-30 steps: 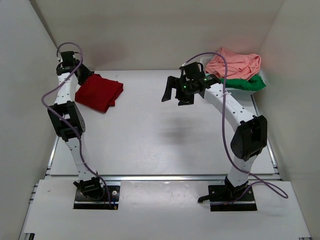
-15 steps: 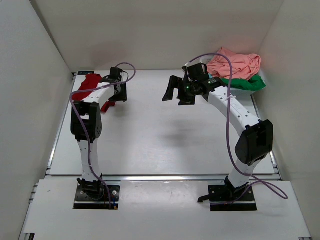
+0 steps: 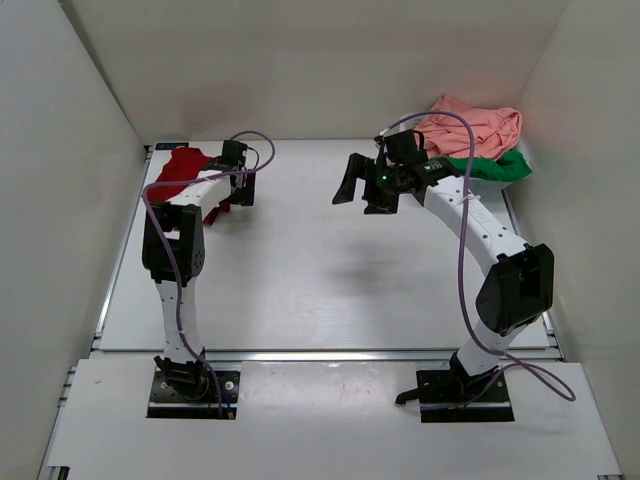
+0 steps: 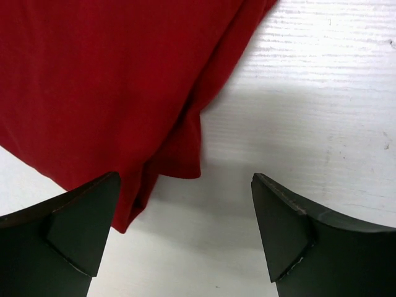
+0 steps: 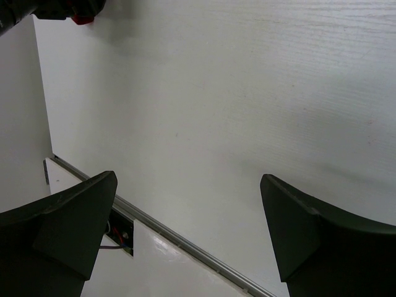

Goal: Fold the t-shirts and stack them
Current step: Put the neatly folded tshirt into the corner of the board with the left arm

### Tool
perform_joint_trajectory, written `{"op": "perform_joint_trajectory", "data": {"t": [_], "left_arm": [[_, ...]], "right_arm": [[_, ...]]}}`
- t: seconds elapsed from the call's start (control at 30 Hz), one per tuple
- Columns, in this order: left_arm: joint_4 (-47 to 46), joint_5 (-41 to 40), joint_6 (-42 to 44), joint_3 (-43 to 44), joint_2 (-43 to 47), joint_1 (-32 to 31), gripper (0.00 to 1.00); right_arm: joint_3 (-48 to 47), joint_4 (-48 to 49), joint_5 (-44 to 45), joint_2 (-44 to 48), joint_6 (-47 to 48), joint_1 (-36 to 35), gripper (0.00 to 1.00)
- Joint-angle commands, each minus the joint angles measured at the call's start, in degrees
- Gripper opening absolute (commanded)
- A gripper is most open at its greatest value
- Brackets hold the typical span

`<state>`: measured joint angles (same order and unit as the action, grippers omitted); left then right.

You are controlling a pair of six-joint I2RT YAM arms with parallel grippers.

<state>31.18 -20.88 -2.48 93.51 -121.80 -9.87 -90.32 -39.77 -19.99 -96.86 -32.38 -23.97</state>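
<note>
The dark red t-shirt (image 4: 93, 74) lies at the tabletop's (image 3: 320, 270) far-left corner, let go: the left claw (image 4: 185, 229) has just sprung wide over its edge. The right claw (image 3: 365, 185) hangs wide and empty, and the left is likely to close on the same shirt next.

In view: one dark red t-shirt (image 3: 178, 165), one salmon pink t-shirt (image 3: 470, 128), one green t-shirt (image 3: 497, 167), two arms (image 3: 172, 245) (image 3: 472, 218).

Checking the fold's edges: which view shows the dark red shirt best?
The left wrist view: the dark red shirt fills its upper left, layered edges sharp. The top view shows only a red patch, mostly behind the left arm; the right wrist view, a sliver at top left.
</note>
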Motion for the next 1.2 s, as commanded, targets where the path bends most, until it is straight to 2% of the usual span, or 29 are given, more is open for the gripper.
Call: {"op": "perform_joint_trajectory", "data": {"t": [0.0,0.17,0.4,0.43,0.47,0.5,0.53,0.57,0.7,0.8,1.17], "left_arm": [[-1.82,-2.05,2.48,2.72,1.22,0.20,0.98],[-3.84,-3.90,5.20,2.73,-0.54,-0.15,0.97],[-1.91,-8.99,6.78,6.15,-6.07,-1.11,0.82],[-1.65,-10.04,6.70,7.20,-7.13,-1.38,0.75],[-1.13,-10.75,6.79,8.86,-7.66,-1.47,0.56],[-0.08,-11.63,5.83,9.49,-8.97,-1.82,0.49],[0.28,-12.33,5.04,11.23,-10.29,-1.82,0.35],[1.50,-13.12,4.16,13.34,-11.69,-1.65,0.27],[6.42,-14.18,3.18,22.29,-16.18,-1.30,0.14],[8.73,-13.66,-0.24,28.02,-20.23,-0.07,0.12],[9.68,-9.62,-0.85,33.04,-23.22,5.20,0.14]], "right_arm": [[-2.22,0.75,-0.93,1.50,0.04,0.32,0.99],[-2.93,-0.05,-1.19,0.97,0.47,1.20,1.00],[-3.63,-1.37,-1.54,-0.17,0.82,1.47,0.99],[-3.37,-1.45,-1.72,-0.52,0.57,1.64,0.99],[-3.72,-1.36,-1.72,-0.44,0.74,1.73,0.99],[-4.24,-1.89,-1.89,-0.78,0.83,1.99,0.99],[-4.77,-1.80,-2.07,-1.05,0.65,1.91,0.99],[-5.12,-2.33,-2.07,-1.75,1.17,1.82,0.99],[-7.23,-3.73,-2.51,-3.07,1.36,1.99,0.99],[-8.64,-4.27,-2.42,-4.13,1.88,1.82,0.99],[-14.00,-6.81,-2.68,-8.26,2.15,1.29,0.98]]}}
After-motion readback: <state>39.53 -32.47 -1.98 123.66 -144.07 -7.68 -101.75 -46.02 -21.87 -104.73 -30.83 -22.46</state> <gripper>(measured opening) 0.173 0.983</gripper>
